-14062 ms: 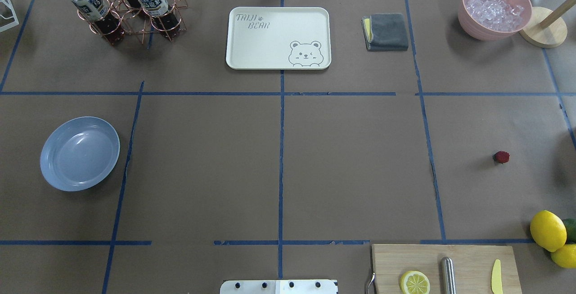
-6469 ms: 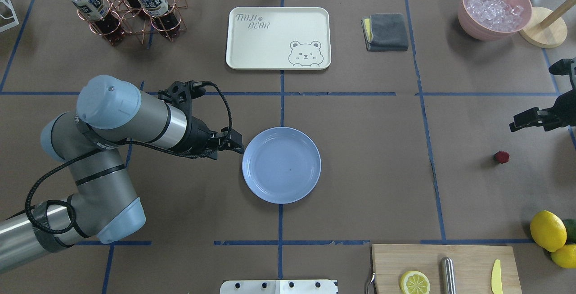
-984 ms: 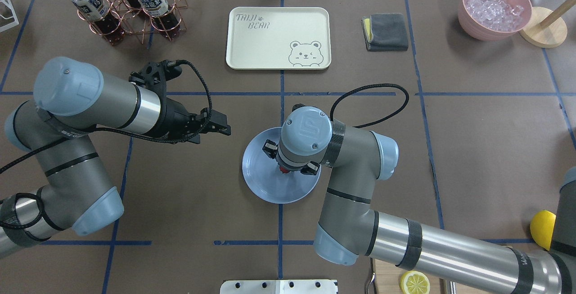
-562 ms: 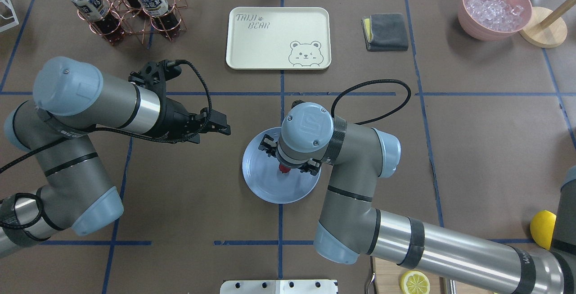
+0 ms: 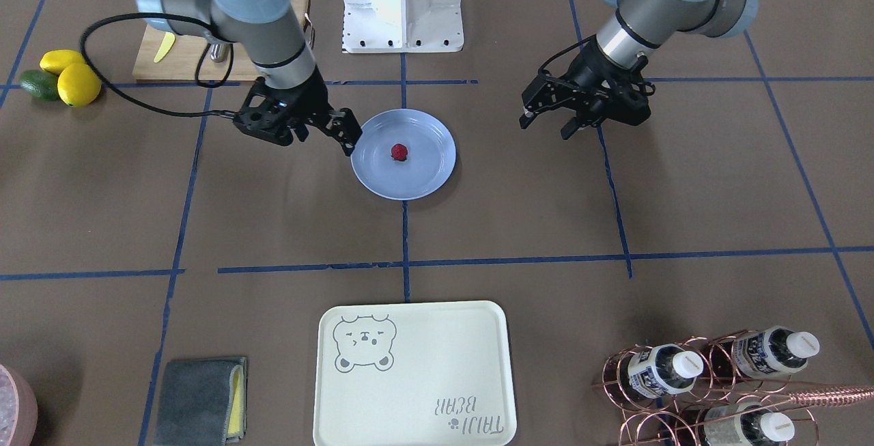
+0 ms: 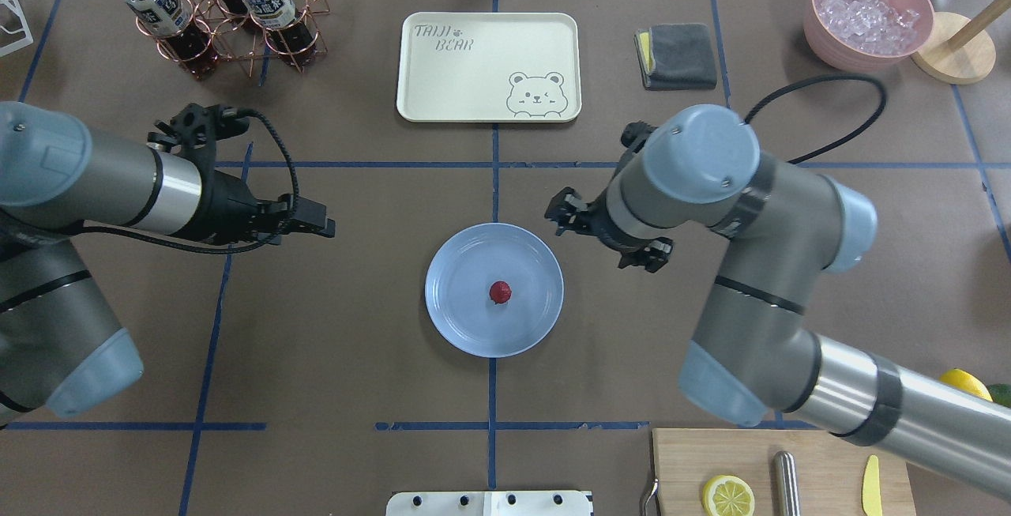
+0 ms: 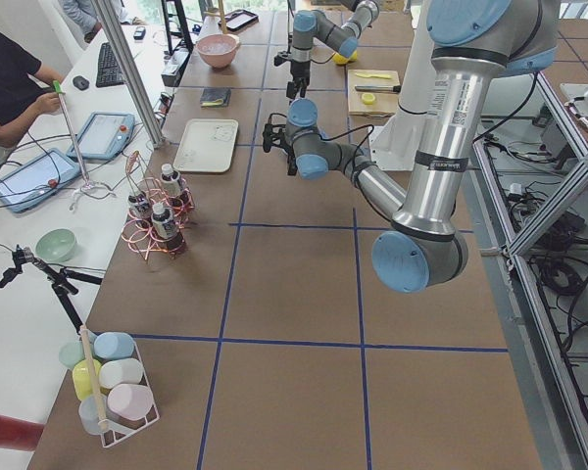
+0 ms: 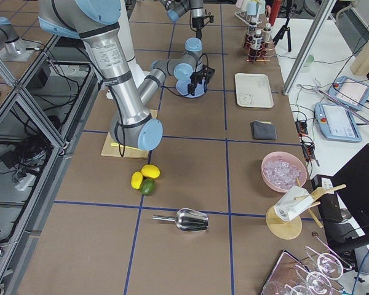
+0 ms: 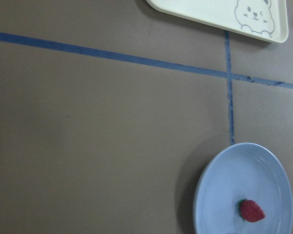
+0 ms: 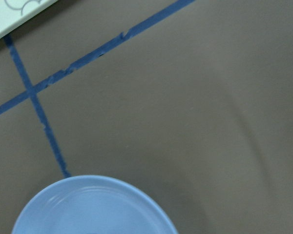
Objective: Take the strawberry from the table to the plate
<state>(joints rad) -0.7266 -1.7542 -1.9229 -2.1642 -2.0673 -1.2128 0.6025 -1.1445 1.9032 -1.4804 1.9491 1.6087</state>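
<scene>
The strawberry, small and dark red, lies near the middle of the light-blue plate at the centre of the table. Nothing touches it. My right gripper hangs open and empty just off the plate's rim, on the robot's right side of it. My left gripper is open and empty, well off to the plate's other side and pointing towards it. The left wrist view shows the plate with the strawberry in its lower right corner. Only the plate's rim shows in the right wrist view.
The cream bear tray lies beyond the plate. A bottle rack is at the far left. A grey cloth and a pink bowl of ice are at the far right. A cutting board with a lemon half lies near right.
My right gripper has let go of the strawberry and pulled up and away to the right of the plate. The berry now lies free on the plate. My left arm has drawn back to the left.
</scene>
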